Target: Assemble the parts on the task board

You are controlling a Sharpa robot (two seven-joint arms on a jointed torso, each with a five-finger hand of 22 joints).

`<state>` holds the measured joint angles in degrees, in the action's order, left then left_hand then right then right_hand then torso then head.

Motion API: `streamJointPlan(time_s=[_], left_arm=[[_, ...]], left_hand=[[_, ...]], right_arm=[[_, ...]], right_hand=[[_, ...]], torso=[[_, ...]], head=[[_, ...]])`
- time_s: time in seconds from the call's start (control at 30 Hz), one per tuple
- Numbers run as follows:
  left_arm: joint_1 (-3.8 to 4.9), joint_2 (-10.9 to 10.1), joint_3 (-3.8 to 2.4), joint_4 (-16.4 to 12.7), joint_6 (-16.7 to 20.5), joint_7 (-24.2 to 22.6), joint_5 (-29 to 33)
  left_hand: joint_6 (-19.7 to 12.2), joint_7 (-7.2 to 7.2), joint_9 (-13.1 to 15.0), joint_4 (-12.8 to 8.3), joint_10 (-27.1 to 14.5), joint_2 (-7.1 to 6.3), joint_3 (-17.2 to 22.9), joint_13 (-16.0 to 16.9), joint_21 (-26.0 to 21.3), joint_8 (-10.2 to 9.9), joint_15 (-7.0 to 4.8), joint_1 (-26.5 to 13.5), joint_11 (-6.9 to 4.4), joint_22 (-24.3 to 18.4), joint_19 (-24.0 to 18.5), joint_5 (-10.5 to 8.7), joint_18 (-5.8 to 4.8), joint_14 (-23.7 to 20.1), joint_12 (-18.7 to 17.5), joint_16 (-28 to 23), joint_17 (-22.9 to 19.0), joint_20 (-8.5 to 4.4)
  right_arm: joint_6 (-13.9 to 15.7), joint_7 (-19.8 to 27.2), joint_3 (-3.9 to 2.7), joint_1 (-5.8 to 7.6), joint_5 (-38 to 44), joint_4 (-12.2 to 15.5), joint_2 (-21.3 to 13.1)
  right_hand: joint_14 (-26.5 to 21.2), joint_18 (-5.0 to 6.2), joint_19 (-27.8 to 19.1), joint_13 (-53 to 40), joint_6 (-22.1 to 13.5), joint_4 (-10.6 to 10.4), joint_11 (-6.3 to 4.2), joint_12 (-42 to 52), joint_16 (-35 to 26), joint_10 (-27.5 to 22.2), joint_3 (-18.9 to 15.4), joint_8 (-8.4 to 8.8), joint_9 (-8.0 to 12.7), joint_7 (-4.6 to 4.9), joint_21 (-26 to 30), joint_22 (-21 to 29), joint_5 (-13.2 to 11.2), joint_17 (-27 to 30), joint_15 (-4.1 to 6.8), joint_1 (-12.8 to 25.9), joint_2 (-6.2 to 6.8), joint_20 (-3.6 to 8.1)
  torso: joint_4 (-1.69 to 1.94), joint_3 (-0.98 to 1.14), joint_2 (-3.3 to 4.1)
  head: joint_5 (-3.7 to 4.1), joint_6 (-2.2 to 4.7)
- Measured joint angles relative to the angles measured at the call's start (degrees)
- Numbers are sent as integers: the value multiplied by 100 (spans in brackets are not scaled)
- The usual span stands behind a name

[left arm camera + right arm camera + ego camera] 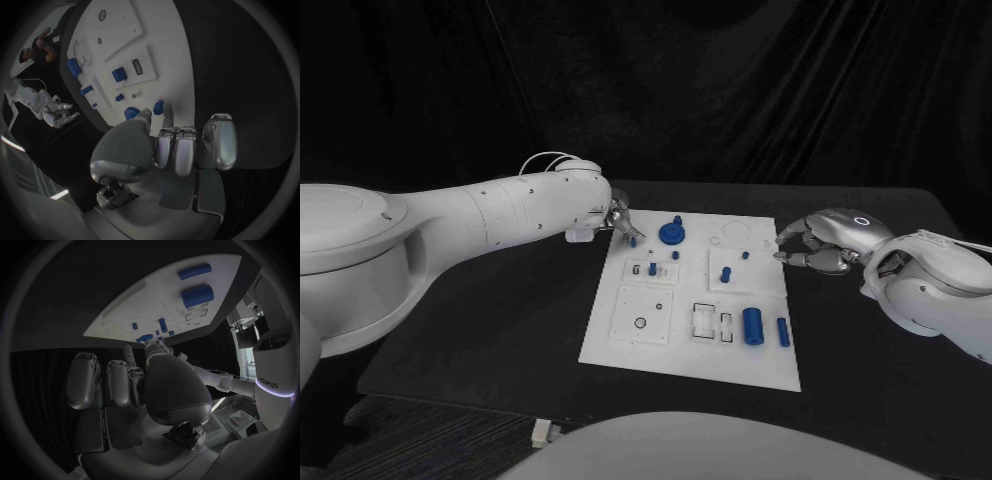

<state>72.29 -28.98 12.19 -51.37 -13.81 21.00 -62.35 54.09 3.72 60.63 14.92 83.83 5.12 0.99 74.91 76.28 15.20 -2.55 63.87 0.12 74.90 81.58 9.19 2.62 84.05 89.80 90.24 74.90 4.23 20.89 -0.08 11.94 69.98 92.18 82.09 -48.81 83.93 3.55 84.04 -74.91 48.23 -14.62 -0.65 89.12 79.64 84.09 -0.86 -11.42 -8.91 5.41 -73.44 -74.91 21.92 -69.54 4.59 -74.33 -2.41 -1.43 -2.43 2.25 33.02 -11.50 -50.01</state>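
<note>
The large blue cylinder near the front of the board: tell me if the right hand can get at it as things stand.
Probably yes. The large blue cylinder lies flat on the task board with nothing over it, and the right hand hovers at the board's right edge, holding nothing visible. Only a smaller blue part lies beside it.

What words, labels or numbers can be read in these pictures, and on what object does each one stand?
"sharpa": small dark lettering on the white robot body at the edge of the right wrist view; small, so the reading is uncertain.
The task board carries no readable print in the head view.
Neither the left robot hand nor the right robot hand shows any label.
</note>
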Motion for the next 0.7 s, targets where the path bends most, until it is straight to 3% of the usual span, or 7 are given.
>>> streamJointPlan(time_s=[0.13, 0.27, 0.37, 0.5, 0.53, 0.6, 0.7], left_arm=[[-17, 6, 0, 5, -2, 0, 0], [-26, 15, 0, 8, -2, -4, -1], [-30, 15, 0, 9, -2, -15, -1], [-32, 13, 0, 8, 0, -36, -1], [-34, 8, 0, 5, 2, -49, -1], [-37, -4, 0, -3, 7, -71, -1], [-38, -35, 0, -26, 25, -121, -1]], left_hand=[[17, 17, -24, -87, 0, 4, 58, 0, 0, -53, 0, 81, 0, 0, -9, 228, 0, 0, 0, 0, 0, 9], [18, 17, -52, -215, 0, 23, 181, 0, -23, -136, 0, 222, 0, 0, -9, 665, 0, 0, 0, 0, 0, 9], [17, 17, -65, -350, 0, 41, 316, 0, -23, -172, 0, 395, 0, 0, -30, 863, 1, 0, 0, 0, 0, -12], [16, 20, -80, -621, 0, 8, 808, 0, -23, -233, 0, 619, 0, 0, -30, 1070, 0, 0, 0, 0, 0, -12], [13, 33, -79, -689, 0, -23, 1007, 0, -23, -234, 0, 639, 0, 0, -30, 1223, 1, 0, 0, 0, 0, -12], [49, 48, -18, -821, 0, -147, 1484, 0, -23, -234, 0, 546, 0, 0, -30, 1422, 0, 0, 0, 0, 0, -12], [48, 47, 102, -904, 0, -304, 1985, 0, -23, -217, 0, 388, 0, 0, -30, 1555, 0, 0, 0, 0, 0, -12]], right_arm=[[2, 0, 0, -10, 0, 0, -1], [4, 1, 0, -17, 0, 0, -3], [5, 2, 0, -20, 0, 0, -4], [5, 2, 0, -24, 0, -2, -7], [6, 2, 0, -26, 0, -3, -9], [6, 2, 0, -30, 0, -3, -10], [6, 2, 0, -37, 0, -4, -13]], right_hand=[[0, 0, 0, 0, 0, 0, 0, -22, 0, 0, 0, 0, 5, 0, 29, 0, 0, 15, 0, 0, 0, 0], [0, 0, 0, 0, 0, 0, 0, -22, 0, 0, 0, 0, 5, 0, 29, 0, 0, 15, 0, 0, 0, 0], [0, 0, 0, 0, 0, 0, 0, -22, -23, 0, 0, 0, 17, 0, 29, 0, 23, 31, 0, 0, 0, 0], [0, 0, 0, 0, 0, 0, 0, -21, -23, 0, 0, 0, 17, 0, 29, 0, 23, 46, 0, 0, 0, 0], [0, 0, 0, 0, 0, 0, 0, -21, -23, 0, 0, 0, 17, 0, 29, 0, 23, 46, 0, 0, 0, 0], [0, 0, 0, 0, 0, 10, 0, -21, -23, 0, 10, 0, 17, 0, 45, 0, 23, 49, 0, 0, 0, 0], [0, 0, 0, 0, 0, 17, 0, -21, -23, 0, 17, 0, 19, 0, 56, 0, 23, 56, 0, -2, -2, 0]], torso=[[0, 0, 0], [0, 1, 0], [-1, 1, -1], [-2, 1, -1], [-2, 1, -1], [-2, 1, -2], [-2, 1, -2]], head=[[9, 0], [13, 0], [14, 0], [16, 0], [16, 0], [14, 0], [10, 0]])
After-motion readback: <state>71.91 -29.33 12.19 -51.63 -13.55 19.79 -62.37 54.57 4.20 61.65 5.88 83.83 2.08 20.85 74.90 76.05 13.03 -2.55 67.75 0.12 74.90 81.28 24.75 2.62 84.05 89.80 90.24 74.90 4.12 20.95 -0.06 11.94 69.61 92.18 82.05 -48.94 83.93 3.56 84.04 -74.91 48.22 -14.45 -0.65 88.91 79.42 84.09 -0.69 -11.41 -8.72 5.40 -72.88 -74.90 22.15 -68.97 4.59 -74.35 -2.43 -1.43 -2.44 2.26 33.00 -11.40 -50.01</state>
